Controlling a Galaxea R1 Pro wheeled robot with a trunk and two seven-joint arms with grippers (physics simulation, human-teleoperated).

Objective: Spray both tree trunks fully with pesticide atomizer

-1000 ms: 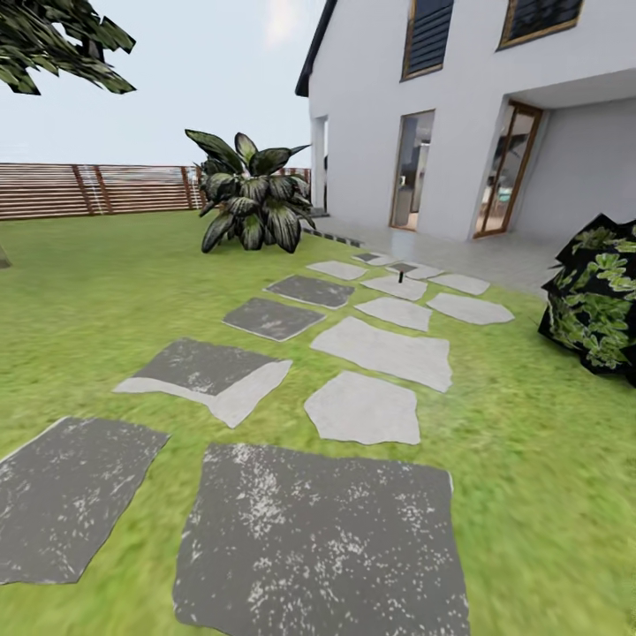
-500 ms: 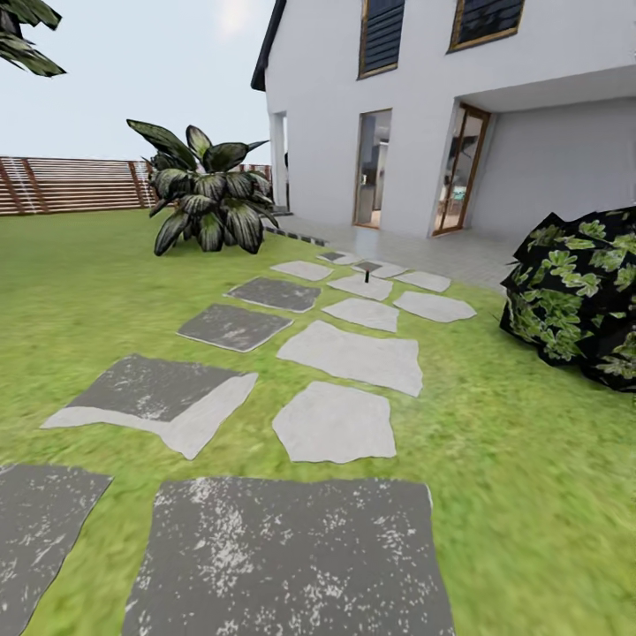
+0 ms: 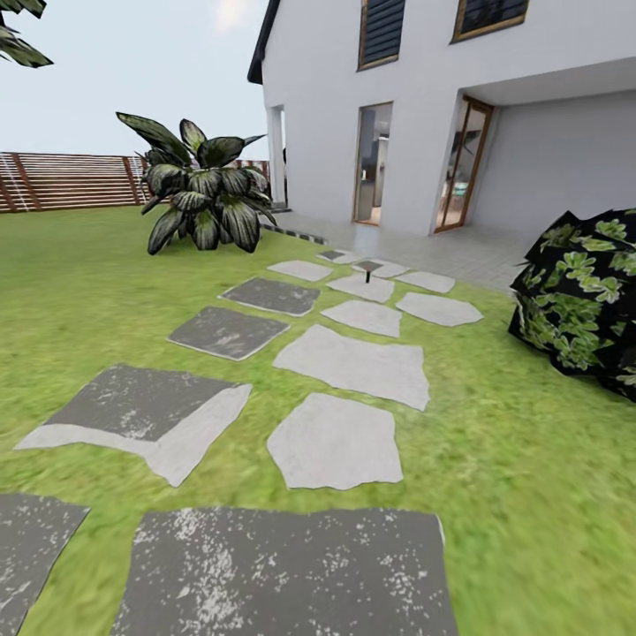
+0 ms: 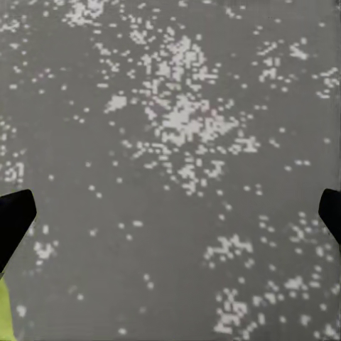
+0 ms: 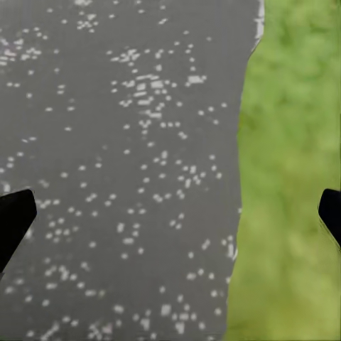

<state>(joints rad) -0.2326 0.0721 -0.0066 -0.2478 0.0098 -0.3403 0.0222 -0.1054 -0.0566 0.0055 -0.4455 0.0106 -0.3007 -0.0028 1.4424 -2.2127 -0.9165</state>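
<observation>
The floor is a path of pale and dark grey stone slabs (image 3: 349, 364) set in grass, running toward a white house. Far along it, a small dark object (image 3: 367, 268) stands on a pale slab; it is too small to identify. My left gripper (image 4: 170, 220) hangs open over a speckled dark slab (image 4: 170, 142), its dark fingertips (image 4: 14, 217) wide apart with nothing between them. My right gripper (image 5: 170, 213) is open too, above a dark slab's edge (image 5: 241, 177) where it meets the grass (image 5: 298, 170). The tree trunks are out of view.
A broad-leaved plant (image 3: 199, 190) stands left of the path and a dark leafy bush (image 3: 583, 300) to the right. The white house (image 3: 424, 106) with open doorways lies ahead. A brown slat fence (image 3: 62, 181) closes the lawn at the left. Leaves (image 3: 22, 40) hang in the upper left corner.
The whole head view has shifted: house, plant and path have slid left and the near slabs lower, so the camera has turned right and moved forward.
</observation>
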